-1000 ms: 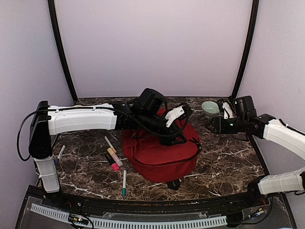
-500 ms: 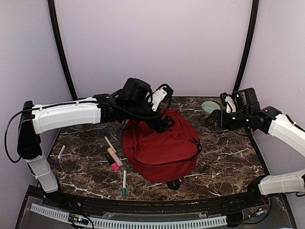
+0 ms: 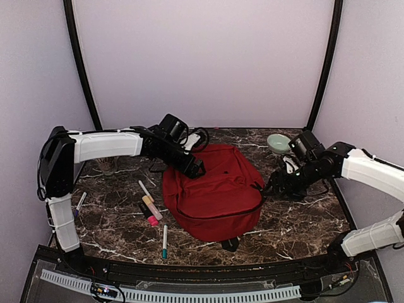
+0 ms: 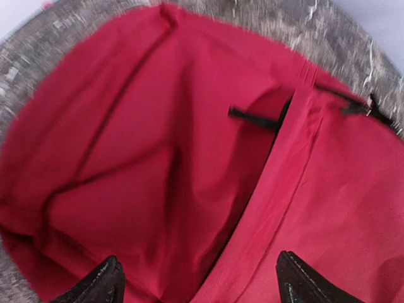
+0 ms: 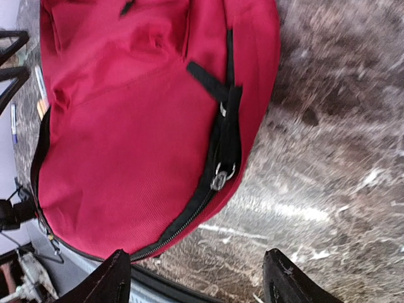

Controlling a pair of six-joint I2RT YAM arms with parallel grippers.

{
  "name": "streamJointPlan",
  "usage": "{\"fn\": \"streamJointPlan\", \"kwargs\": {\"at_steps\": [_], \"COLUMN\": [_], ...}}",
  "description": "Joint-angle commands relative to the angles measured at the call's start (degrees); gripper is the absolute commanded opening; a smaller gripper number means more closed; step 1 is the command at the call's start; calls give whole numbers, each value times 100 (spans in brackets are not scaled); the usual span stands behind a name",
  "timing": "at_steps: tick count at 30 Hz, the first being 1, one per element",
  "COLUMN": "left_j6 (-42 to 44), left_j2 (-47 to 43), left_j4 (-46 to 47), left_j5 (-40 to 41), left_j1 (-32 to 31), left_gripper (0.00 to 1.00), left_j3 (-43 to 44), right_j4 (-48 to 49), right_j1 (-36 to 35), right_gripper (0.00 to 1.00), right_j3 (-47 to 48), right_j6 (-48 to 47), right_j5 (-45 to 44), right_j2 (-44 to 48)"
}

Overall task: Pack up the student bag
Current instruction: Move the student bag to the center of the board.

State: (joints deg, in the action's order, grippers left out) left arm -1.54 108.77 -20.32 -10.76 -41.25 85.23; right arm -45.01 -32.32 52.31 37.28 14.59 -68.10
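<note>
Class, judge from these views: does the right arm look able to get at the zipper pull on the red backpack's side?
Probably yes. The right end effector is open and faces the zipper pull on the red backpack, close by, with nothing between them.

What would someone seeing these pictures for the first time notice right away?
The big red student bag stands out first, lying in the middle of the dark marble table. Flanking it, the left pincer hangs open over its far left edge and the right pincer is open by its right side. Markers lie scattered to its left.
</note>
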Motion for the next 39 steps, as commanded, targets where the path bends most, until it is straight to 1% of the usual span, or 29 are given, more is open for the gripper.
{"fn": "streamJointPlan", "kwargs": {"at_steps": [1, 3, 5, 7, 8, 9, 11, 13, 15, 16, 17, 20, 24, 25, 26, 28, 31, 32, 33, 34, 35, 37, 38, 39], "left_j6": [495, 646, 698, 718, 725, 733, 734, 674, 556, 467, 346, -168, -862, -1094, -1321, -1731, -2085, -2133, -2165, -2181, -2196, -2253, -2283, -2311], "left_j2": [463, 736, 915, 968, 970, 971, 954, 897, 796, 727, 660, 499, 459, 499, 566, 748, 850, 856, 856, 856, 856, 865, 884, 909], "left_j4": [-259, -567, -779, -755, -727, -738, -903, -1028, -1111, -1134, -1163, -1370, -1764, -1885, -2016, -2276, -2316, -2303, -2314, -2345, -2366, -2361, -2336, -2302], "left_j5": [-477, -777, -774, -630, -576, -533, -605, -686, -673, -589, -484, -103, 172, 133, -19, -336, -477, -452, -370, -267, -192, -176, -234, -301], "left_j1": [21, 24, 25, 28, 24, 22, 15, 7, -26, -57, -104, -353, -791, -884, -949, -1056, -1187, -1191, -1192, -1192, -1185, -1175, -1177, -1175], "left_gripper": [85, 81, 78, 75, 70, 60, 36, 16, 6, 3, 2, 0, 0, 0, 0, 0, 0, 0, 0, 0, 0, 0, 0, 0], "left_j3": [212, 503, 657, 566, 528, 526, 597, 621, 561, 493, 436, 355, 543, 630, 747, 958, 1053, 1044, 1044, 1054, 1082, 1159, 1188, 1217], "right_j4": [46, 93, 216, 280, 282, 301, 353, 337, 348, 392, 462, 427, 183, 119, 63, -3, -279, -376, -429, -408, -346, -219, -182, -149], "right_j1": [-43, -39, -44, -41, -39, -38, -33, -1, 118, 208, 323, 815, 1476, 1573, 1658, 1750, 1805, 1807, 1803, 1799, 1785, 1738, 1701, 1656], "right_gripper": [70, 68, 66, 60, 54, 49, 37, 24, 12, 7, 1, 0, 0, 0, 0, 0, 0, 2, 11, 22, 37, 62, 69, 74], "right_j3": [-225, -280, -359, -392, -378, -365, -291, -170, -47, 0, 50, 413, 1147, 1301, 1633, 1959, 2279, 2261, 2141, 1935, 1663, 1052, 802, 534], "right_j6": [154, 136, 107, 22, -34, -77, -147, -263, -400, -458, -544, -1067, -1716, -1815, -1921, -2068, -2120, -2098, -2065, -1992, -1879, -1624, -1500, -1366], "right_j5": [785, 957, 1092, 1173, 1182, 1178, 1156, 982, 835, 779, 775, 610, 256, 232, 247, 291, 486, 609, 868, 1098, 1260, 1421, 1447, 1475], "right_j2": [-381, -555, -710, -885, -964, -1035, -1136, -1270, -1399, -1464, -1542, -1860, -2433, -2618, -2768, -3036, -3277, -3252, -3141, -2966, -2719, -2168, -1894, -1670]}}
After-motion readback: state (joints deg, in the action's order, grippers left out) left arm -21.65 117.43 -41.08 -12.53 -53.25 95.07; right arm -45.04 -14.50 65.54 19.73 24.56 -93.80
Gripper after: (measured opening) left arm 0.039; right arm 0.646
